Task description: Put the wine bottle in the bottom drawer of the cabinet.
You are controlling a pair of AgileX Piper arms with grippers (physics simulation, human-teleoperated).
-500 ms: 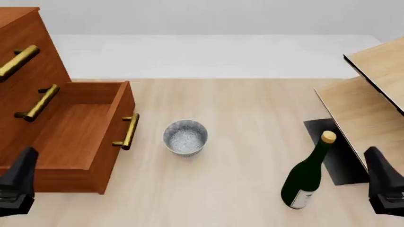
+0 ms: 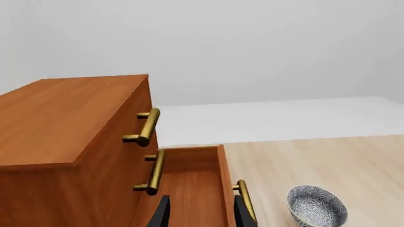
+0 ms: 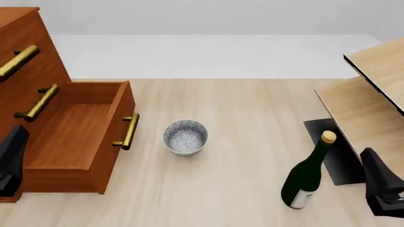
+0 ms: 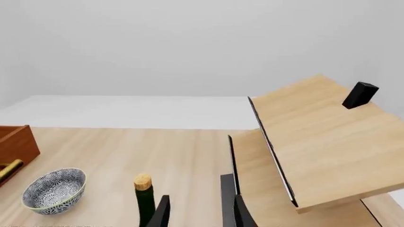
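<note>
On the pale wood table point(image 3: 252, 109), the glossy green wine bottle point(image 3: 307, 175) stands upright; both tools' fingers parted

The bottom drawer point(image 3: 69, 137) stands pulled out, its inside bare. Between it and the wine bottle point(image 3: 307, 175), only the bowl point(image 3: 185, 136) interrupts the table point(image 3: 252, 113); the shelf unit point(image 3: 372, 113) crowds the bottle's right.
</note>
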